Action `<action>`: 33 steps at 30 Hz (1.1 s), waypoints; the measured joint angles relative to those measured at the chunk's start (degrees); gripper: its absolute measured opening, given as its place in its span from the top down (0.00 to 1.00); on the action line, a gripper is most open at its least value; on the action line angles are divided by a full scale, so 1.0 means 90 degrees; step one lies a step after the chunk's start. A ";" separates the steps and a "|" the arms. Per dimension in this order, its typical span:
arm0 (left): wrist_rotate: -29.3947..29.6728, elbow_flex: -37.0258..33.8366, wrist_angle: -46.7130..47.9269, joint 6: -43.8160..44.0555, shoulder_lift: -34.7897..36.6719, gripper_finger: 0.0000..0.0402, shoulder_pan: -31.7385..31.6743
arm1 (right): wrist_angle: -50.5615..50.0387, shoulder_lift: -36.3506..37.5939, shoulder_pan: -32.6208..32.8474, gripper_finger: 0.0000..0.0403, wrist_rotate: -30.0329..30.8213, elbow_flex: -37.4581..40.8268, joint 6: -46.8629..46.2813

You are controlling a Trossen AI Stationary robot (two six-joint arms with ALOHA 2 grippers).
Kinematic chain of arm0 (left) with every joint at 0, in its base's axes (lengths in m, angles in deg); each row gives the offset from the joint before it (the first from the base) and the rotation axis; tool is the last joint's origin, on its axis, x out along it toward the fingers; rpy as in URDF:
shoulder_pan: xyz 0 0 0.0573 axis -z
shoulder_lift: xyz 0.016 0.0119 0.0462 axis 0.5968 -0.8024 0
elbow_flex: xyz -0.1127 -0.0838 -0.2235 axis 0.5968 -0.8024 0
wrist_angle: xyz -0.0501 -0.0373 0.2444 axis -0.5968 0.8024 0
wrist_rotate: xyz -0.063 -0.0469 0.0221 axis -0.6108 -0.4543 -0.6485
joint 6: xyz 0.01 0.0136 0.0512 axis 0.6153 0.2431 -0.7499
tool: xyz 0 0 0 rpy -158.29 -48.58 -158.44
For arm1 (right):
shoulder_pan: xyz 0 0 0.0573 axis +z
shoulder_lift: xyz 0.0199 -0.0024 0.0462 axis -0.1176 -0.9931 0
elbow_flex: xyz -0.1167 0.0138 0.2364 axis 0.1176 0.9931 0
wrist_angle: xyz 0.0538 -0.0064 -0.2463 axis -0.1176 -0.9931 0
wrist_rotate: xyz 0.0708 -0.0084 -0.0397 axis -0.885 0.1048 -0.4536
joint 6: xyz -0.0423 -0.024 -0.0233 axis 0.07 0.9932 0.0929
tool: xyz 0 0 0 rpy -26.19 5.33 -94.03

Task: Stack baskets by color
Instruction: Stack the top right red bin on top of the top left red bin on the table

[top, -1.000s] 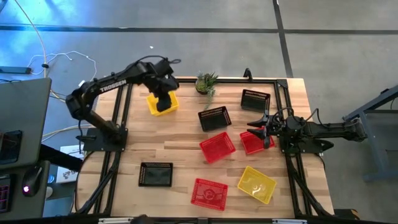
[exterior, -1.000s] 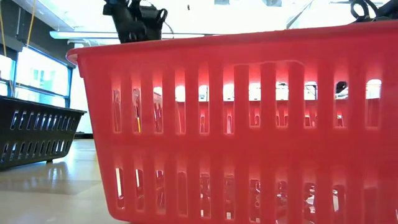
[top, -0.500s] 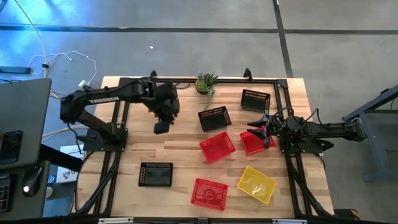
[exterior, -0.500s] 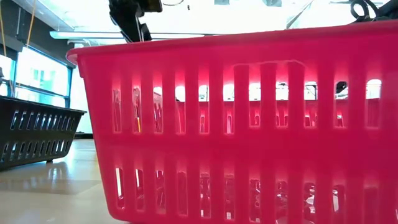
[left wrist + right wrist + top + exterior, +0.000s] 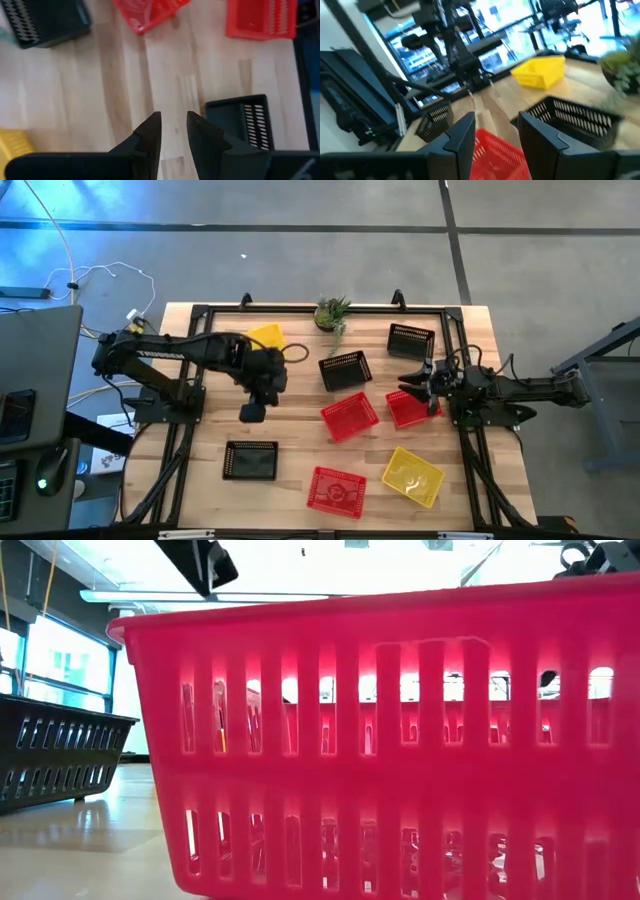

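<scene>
No same-colour stack visible beside the plant point(image 5: 332, 311); baskets scattered; left end effector point(image 5: 252, 412) narrow, empty; right end effector point(image 5: 415, 380) wide.

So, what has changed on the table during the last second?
The left claw was above the yellow basket at the far side and has moved off it, toward the near black basket, empty. The right claw stayed open by a red basket; the other baskets did not move.

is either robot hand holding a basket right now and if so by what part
Nothing is held. The left hand hovers over bare wooden table, nothing between its fingers. The right hand is open and empty above a red plastic mesh basket.
</scene>
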 joint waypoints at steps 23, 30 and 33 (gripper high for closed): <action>0.0000 -0.0001 -0.0058 0.0334 -0.0007 0.81 0.0495 | -0.4224 -0.1829 -0.0732 0.66 0.0939 -0.3624 0.1615; 0.0000 -0.0001 -0.0056 0.0335 -0.0010 0.81 0.0495 | -0.5117 -0.3225 -0.0947 0.66 0.0802 -0.4582 0.1901; 0.0000 -0.0001 -0.0053 0.0333 -0.0010 0.81 0.0495 | -0.5532 -0.3775 -0.1029 0.66 0.0621 -0.4907 0.1989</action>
